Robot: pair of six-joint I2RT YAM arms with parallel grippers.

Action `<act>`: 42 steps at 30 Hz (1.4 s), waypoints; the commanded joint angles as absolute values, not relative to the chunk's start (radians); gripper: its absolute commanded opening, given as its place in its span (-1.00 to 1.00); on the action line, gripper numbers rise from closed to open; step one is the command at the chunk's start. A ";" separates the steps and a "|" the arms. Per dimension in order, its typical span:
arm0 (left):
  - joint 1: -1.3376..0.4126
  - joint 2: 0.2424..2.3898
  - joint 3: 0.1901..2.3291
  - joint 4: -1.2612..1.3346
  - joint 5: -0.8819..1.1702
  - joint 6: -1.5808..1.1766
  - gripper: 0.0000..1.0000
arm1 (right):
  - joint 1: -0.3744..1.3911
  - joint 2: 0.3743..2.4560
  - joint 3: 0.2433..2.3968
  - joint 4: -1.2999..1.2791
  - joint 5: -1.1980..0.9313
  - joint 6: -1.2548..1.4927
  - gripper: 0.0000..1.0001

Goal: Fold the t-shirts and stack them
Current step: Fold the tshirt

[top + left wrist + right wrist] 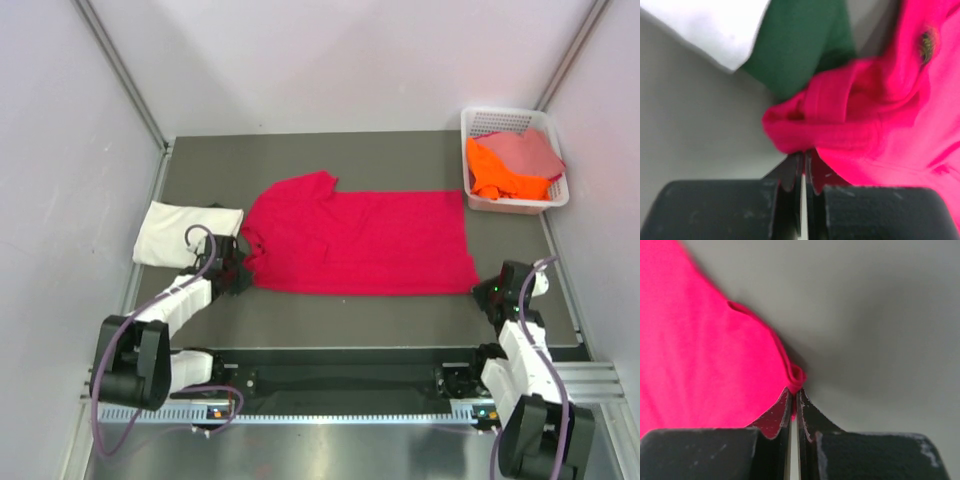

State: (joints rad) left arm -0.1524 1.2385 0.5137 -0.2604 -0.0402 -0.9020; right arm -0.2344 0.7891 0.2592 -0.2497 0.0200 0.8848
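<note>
The crimson tee (360, 240) lies folded in half lengthwise across the middle of the bench (350, 315), collar end toward 9 o'clock and hem toward 3 o'clock. The left gripper (238, 270) is closed on bunched fabric at the tee's 8 o'clock corner. The right gripper (487, 291) is closed on the corner at 4 o'clock.

The likeliest failure is at the right corner. In the wrist view the right gripper (794, 395) pinches only a small rolled tip of the hem, so a pull could tug it free and drop that side. On the left, the gripper (802, 160) holds a thick wad of cloth, and it may have taken more layers than intended, which would leave a lumpy or skewed fold. If the two arms lift unevenly, the edge between them would sag and crease.

The folded cream tee (185, 232) lies just beside the left gripper, at 9 o'clock from the crimson one. A wide swing on that side could nudge it out of shape. At 2 o'clock the white basket (480, 122) holds the orange tee (500, 172) and the pink tee (530, 150), near the crimson tee's far hem corner. Cloth carried that way could catch on its rim.
</note>
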 commanded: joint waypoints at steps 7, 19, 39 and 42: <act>-0.143 1.180 0.514 -0.230 -0.063 -0.902 -1.00 | -0.252 0.676 0.278 -0.290 0.112 0.856 -1.00; -0.144 0.994 0.482 -0.342 -0.120 -0.904 -1.00 | -0.252 0.618 0.310 -0.374 0.169 0.827 -1.00; -0.202 0.778 0.523 -0.544 -0.103 -0.876 0.97 | -0.252 0.506 0.439 -0.500 0.258 0.723 0.32; -0.212 0.793 0.641 -0.571 -0.115 -0.802 0.97 | -0.250 0.509 0.498 -0.456 0.215 0.652 0.31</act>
State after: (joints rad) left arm -0.2005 0.8055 0.5159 -0.5457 -0.0837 -0.8829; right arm -0.2436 0.5186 0.4080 -0.5034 0.2157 0.7471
